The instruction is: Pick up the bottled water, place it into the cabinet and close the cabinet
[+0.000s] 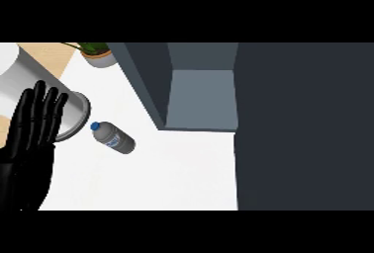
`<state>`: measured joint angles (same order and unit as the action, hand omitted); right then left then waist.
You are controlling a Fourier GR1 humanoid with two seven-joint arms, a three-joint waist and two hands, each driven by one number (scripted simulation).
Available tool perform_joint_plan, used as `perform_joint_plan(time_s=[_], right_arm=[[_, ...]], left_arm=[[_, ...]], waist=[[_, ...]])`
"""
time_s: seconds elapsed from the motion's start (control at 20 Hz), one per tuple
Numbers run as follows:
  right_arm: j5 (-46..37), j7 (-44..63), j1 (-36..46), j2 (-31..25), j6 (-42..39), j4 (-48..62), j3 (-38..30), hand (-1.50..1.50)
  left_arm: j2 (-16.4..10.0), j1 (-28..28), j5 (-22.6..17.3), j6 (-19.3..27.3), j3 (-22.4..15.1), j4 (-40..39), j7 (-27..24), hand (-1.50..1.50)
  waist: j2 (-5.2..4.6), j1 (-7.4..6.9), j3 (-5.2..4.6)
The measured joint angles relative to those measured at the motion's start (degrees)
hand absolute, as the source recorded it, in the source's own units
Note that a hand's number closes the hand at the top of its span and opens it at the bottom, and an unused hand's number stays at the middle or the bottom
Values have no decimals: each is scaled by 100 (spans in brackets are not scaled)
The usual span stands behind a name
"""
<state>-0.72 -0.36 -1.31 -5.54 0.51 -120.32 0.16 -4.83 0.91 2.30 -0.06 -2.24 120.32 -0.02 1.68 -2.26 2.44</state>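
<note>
Bottled water [115, 138] is seen standing upright on the desk [175, 168], to the left of the cabinet [201, 99] and apart from it, about level with the cabinet's near front corner. The cabinet is dark grey-blue, and its compartment is exposed, with a paler panel visible inside. To the right of that compartment a broad dark panel [306, 123] is seen. It may be the cabinet's open door, though this cannot be told for certain from this angle. The white desk is spread out below and to the left of the cabinet.

The left robot hand [33, 128] is held far to the left of the cabinet, at the view's edge. Its fingers are straight, slightly spread and pointed up, and nothing is held in it. A round, grey-rimmed white vessel [79, 114] is partly covered by the hand on the side away from the cabinet. A potted plant [99, 53] is placed just left of the cabinet's far corner. The bottle's blue cap [95, 126] is on top, and a white label with blue print is wrapped around its middle.
</note>
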Motion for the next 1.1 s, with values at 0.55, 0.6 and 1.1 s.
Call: perform_joint_plan(time_s=[0.55,0.6,1.1], right_arm=[[846,543,-887,81,-461,-639,406,-150],[981,654,-1043,31,-525,-778,380,-150],[1217,1114,-2310,-12,-800,-1811,599,-150]], left_arm=[[-1004,-147,-3041,-2010,993,-999,244,-150],[-1149,-115,-3340,-2208,1126,-1124,319,-150],[-1939,267,-4871,-3193,1937,-1503,946,-150]], waist=[[-154,320,-244],[-153,322,-246],[-149,270,-245]])
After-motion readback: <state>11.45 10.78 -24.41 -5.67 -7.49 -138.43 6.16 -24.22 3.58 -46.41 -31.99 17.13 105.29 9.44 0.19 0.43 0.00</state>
